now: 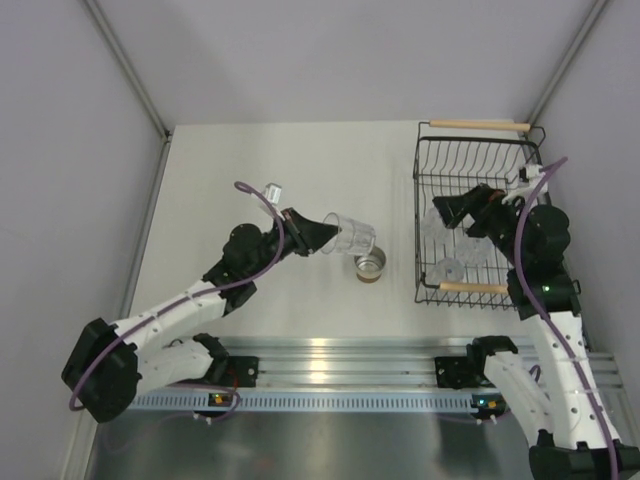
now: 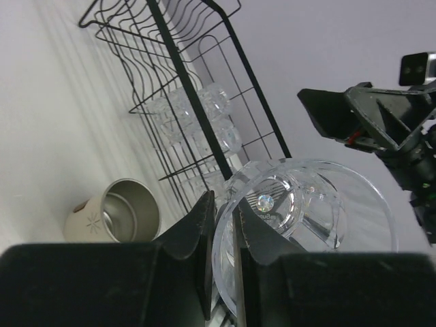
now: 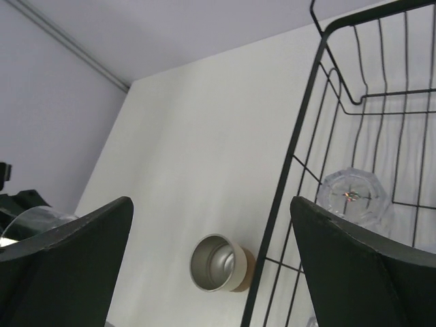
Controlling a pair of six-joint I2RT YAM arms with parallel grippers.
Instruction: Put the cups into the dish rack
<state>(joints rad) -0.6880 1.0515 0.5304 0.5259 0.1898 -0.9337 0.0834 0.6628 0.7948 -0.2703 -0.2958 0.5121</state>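
Note:
My left gripper [image 1: 312, 236] is shut on the rim of a clear cup [image 1: 352, 236], held on its side above the table. In the left wrist view its fingers [image 2: 204, 228] pinch the cup's wall [image 2: 320, 211]. Just below it a short silver cup [image 1: 371, 267] with a tan outside stands on the table [image 2: 116, 216], left of the black wire dish rack [image 1: 475, 150]. Other clear cups [image 1: 441, 226] lie inside the rack [image 2: 197, 109]. My right gripper [image 1: 452, 212] hangs open over the rack's left side, pointing sideways across the table.
The rack has a wooden handle at the far end [image 1: 478, 125] and another at the near end [image 1: 472, 288]. Its left wire wall [image 3: 300, 136] stands between the silver cup and a clear cup inside [image 3: 354, 197]. Grey walls enclose the white table [image 1: 250, 180].

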